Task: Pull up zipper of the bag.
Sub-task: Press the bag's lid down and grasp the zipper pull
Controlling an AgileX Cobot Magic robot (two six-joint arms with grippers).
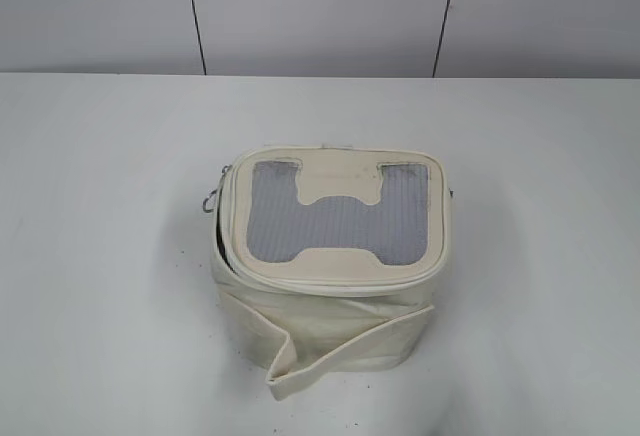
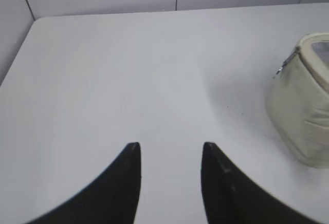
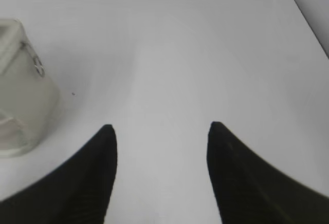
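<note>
On table (image 1: 90,256), bag (image 1: 330,286) upright, lid long axis left-right

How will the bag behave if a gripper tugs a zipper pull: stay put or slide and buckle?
The bag looks like soft creased fabric, so its walls probably buckle. Nothing holds it on the smooth table, so it likely slides. The ring pull is small, probably slippery.

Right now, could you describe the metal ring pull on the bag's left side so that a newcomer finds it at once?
On the white table stands one cream bag with a grey mesh lid. Follow the lid rim to its left rear corner: there the silver ring pull hangs outward. It is the only shiny metal part on that side, apart from the soft cream fabric.
</note>
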